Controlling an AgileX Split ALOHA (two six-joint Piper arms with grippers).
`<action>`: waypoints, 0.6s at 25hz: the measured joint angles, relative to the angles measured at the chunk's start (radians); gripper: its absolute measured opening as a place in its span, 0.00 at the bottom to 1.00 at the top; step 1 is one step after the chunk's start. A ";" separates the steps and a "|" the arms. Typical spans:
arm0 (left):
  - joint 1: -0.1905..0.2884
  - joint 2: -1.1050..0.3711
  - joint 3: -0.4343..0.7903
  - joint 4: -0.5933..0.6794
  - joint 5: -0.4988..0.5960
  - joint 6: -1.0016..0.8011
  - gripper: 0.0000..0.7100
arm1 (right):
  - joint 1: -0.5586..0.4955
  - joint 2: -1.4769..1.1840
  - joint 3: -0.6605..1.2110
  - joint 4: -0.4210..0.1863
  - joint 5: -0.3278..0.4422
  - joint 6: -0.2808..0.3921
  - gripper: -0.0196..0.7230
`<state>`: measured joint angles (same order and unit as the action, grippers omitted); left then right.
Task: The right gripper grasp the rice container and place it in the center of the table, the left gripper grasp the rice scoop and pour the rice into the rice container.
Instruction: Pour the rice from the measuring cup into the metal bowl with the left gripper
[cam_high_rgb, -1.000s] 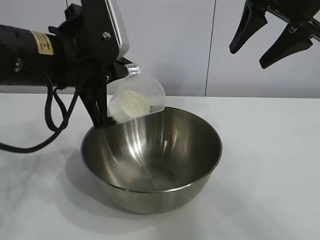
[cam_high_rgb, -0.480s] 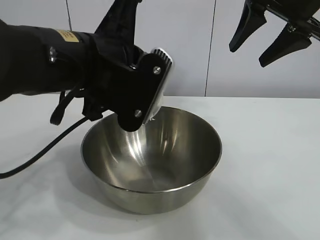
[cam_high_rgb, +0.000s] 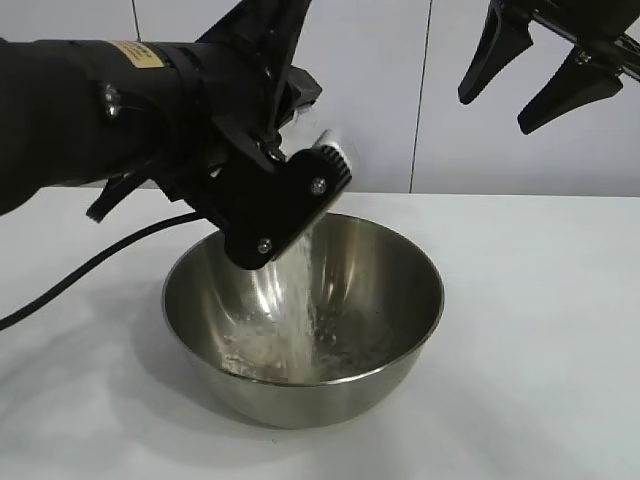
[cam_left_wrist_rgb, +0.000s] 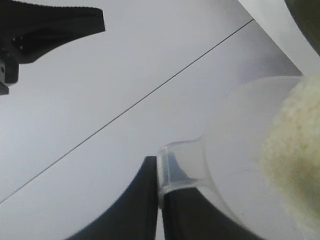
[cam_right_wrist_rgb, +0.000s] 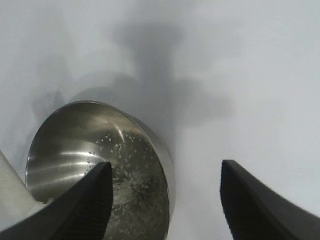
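Note:
The rice container (cam_high_rgb: 385, 365), a shiny steel bowl, stands on the white table (cam_high_rgb: 545, 330). My left gripper (cam_left_wrist_rgb: 159, 166) is shut on the handle of the rice scoop (cam_left_wrist_rgb: 235, 145), a clear plastic cup tipped over the bowl's far-left rim. Rice (cam_left_wrist_rgb: 295, 150) is heaped at the cup's mouth. A stream of rice (cam_high_rgb: 298, 275) falls into the bowl, and grains lie scattered on its bottom (cam_right_wrist_rgb: 132, 165). In the exterior view the rolled-over left wrist hides most of the cup. My right gripper (cam_high_rgb: 495, 112) hangs open high at the upper right, above and beside the bowl, holding nothing.
A black cable (cam_high_rgb: 90, 275) trails from the left arm across the table at the left. Pale wall panels stand behind the table.
The left wrist has rolled over and tipped the scoop. Rice that sat in the cup now pours into the bowl, which was empty before. The right gripper has not moved.

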<state>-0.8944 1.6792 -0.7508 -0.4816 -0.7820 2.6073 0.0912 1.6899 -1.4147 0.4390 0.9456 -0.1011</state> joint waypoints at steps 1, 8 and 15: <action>0.000 0.000 0.000 -0.006 0.000 0.018 0.01 | 0.000 0.000 0.000 0.000 0.000 0.000 0.61; -0.003 0.000 0.000 -0.021 0.002 0.069 0.01 | 0.000 0.000 0.000 0.000 0.000 0.000 0.61; -0.004 0.000 -0.024 -0.219 0.037 -0.276 0.01 | 0.000 0.000 0.000 0.000 0.000 0.000 0.61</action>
<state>-0.8985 1.6792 -0.7749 -0.7001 -0.7453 2.3312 0.0912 1.6899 -1.4147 0.4390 0.9451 -0.1011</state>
